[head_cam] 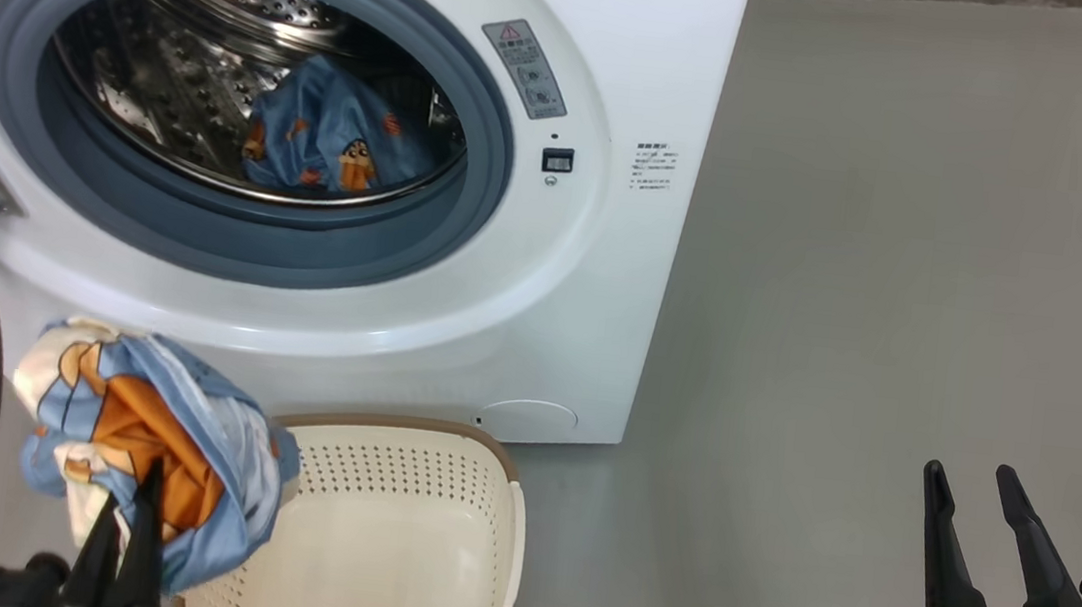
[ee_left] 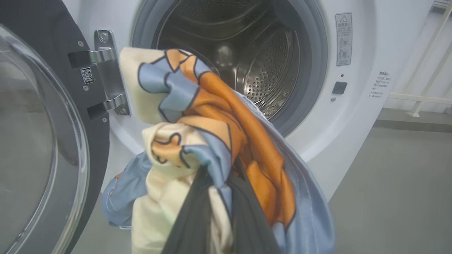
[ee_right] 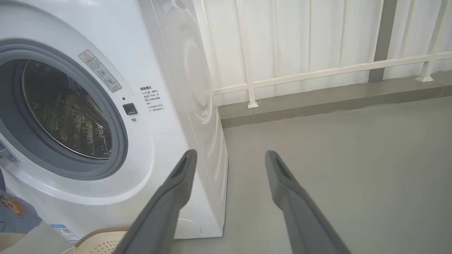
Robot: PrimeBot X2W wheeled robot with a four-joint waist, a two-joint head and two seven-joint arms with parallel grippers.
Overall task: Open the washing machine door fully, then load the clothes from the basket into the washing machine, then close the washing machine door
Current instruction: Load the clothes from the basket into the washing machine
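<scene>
Clothes (head_cam: 138,402) bundle lower left, clamped in left gripper (head_cam: 131,492), dangling near basket (head_cam: 401,490); right gripper (head_cam: 970,472) lower right, splayed, empty. Might snag loose tails on gasket (head_cam: 236,241) or door hinge (ee_left: 109,70), or slip from that skinny pinch lol.

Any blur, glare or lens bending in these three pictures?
Head view: even light, sharp, the drum glinting. Left wrist view: the cloth up close and the left hand gripping it are soft; the door glass carries pale reflections. Right wrist view: the wide lens bows the washer's corner; right hand slightly soft.
</scene>
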